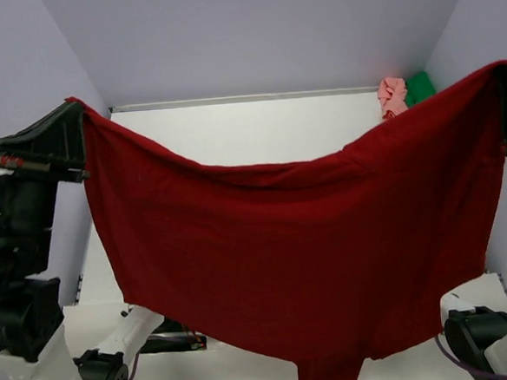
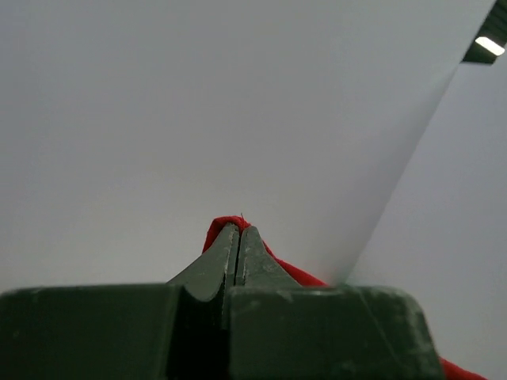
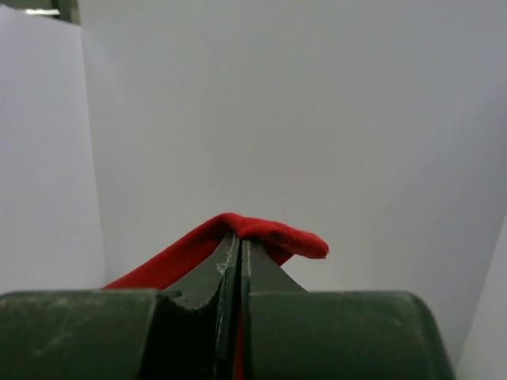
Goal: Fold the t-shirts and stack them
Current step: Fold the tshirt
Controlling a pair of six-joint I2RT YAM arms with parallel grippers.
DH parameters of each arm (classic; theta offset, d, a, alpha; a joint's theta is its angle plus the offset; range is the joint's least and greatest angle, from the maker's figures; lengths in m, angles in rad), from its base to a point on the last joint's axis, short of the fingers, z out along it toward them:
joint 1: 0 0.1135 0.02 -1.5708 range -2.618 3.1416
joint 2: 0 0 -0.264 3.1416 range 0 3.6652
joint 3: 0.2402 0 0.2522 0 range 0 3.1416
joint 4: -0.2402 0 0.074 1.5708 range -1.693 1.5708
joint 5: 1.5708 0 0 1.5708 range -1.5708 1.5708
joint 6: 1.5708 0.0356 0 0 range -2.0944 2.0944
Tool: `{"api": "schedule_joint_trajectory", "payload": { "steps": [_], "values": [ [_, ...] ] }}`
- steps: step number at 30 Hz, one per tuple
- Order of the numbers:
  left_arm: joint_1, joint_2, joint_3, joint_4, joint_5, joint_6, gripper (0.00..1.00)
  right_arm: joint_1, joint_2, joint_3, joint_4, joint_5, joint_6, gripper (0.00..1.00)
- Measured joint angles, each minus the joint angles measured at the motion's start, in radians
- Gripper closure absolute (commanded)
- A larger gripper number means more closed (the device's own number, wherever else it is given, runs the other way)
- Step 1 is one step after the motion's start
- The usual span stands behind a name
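**1. Dark red shirt** (image 1: 294, 274). It hangs in the air, spread wide from left to right over the near part of the white table (image 1: 232, 131), held by 2 grippers. The top edge sags in the middle. The lowest fold of cloth hangs near the centre at the near edge.

**2. Left gripper** (image 2: 239, 231). Raised at the left, with its jaws closed on the red shirt's upper left corner. A tip of red cloth shows past the fingers.

**3. Right gripper** (image 3: 240, 237). Raised at the right, with its jaws closed on the upper right corner. A red fold drapes over the fingertips.

**4. Pink shirt** (image 1: 392, 96). Crumpled at the table's far right corner.

**5. Green shirt** (image 1: 419, 87). Lies just right of the pink shirt and is partly hidden behind the red cloth.
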Motion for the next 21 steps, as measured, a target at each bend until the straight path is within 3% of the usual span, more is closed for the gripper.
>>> {"api": "schedule_joint_trajectory", "payload": {
  "steps": [6, 11, 15, 21],
  "values": [
    [0.000, 0.065, -0.302, 0.022, -0.135, -0.027, 1.00, 0.000, 0.103, -0.266, 0.062, 0.014, 0.000, 1.00],
    [0.003, 0.308, -0.504, 0.066, -0.218, -0.060, 1.00, 0.000, 0.360, -0.360, 0.096, 0.027, -0.015, 1.00],
    [0.019, 0.548, -0.562, 0.073, -0.249, -0.084, 1.00, 0.000, 0.616, -0.338, 0.093, 0.053, -0.046, 1.00],
    [0.052, 0.792, -0.506, 0.084, -0.256, -0.121, 1.00, 0.000, 0.951, -0.217, 0.079, 0.078, -0.103, 1.00]
  ]
}}
